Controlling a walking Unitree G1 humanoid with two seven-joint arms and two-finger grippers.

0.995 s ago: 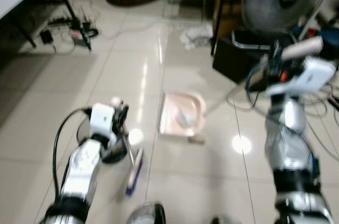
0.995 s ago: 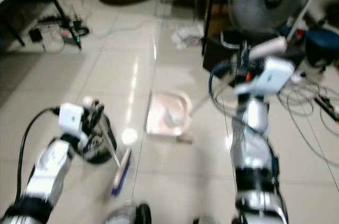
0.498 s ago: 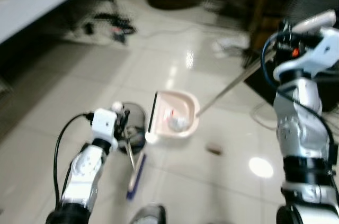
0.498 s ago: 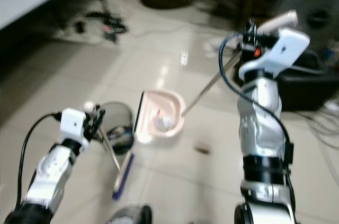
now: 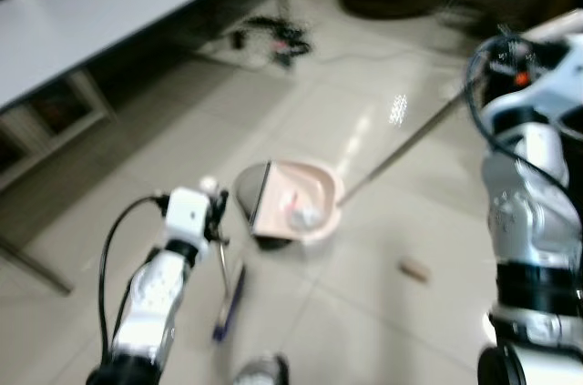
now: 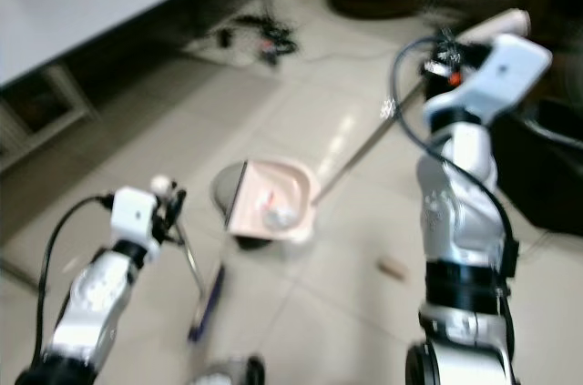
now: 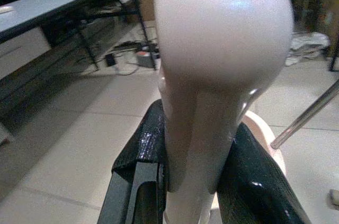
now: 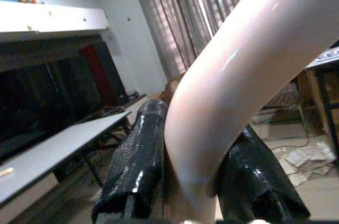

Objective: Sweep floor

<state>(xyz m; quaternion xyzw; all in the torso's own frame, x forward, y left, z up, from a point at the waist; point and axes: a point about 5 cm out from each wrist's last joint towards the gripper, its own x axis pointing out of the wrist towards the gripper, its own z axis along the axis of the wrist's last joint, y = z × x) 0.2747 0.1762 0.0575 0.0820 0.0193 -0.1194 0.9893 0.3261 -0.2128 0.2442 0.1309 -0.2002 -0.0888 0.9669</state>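
Head and wrist views of a tiled floor (image 5: 301,130), read from left to right. A grey table (image 5: 109,12) runs along the left edge, with cables (image 5: 269,36) lying on the tiles beyond its far end. The left gripper (image 7: 193,181), low at the left, has its two black fingers (image 7: 143,166) clamped on the pale rounded handle of the broom (image 5: 221,267), whose thin metal shaft slopes down to a blue brush head (image 5: 228,305) resting on the tiles. Just right of it the pink dustpan (image 5: 296,203) is held over a round dark bin (image 5: 250,212) (only part of the rim shows behind the pan), and crumpled white litter (image 5: 301,215) lies inside the pan. The dustpan's long metal pole (image 5: 401,148) rises to the right gripper (image 8: 193,181), raised at the right, fingers closed around the pink grip. A small brown scrap (image 5: 414,268) lies on the tiles near the right arm.
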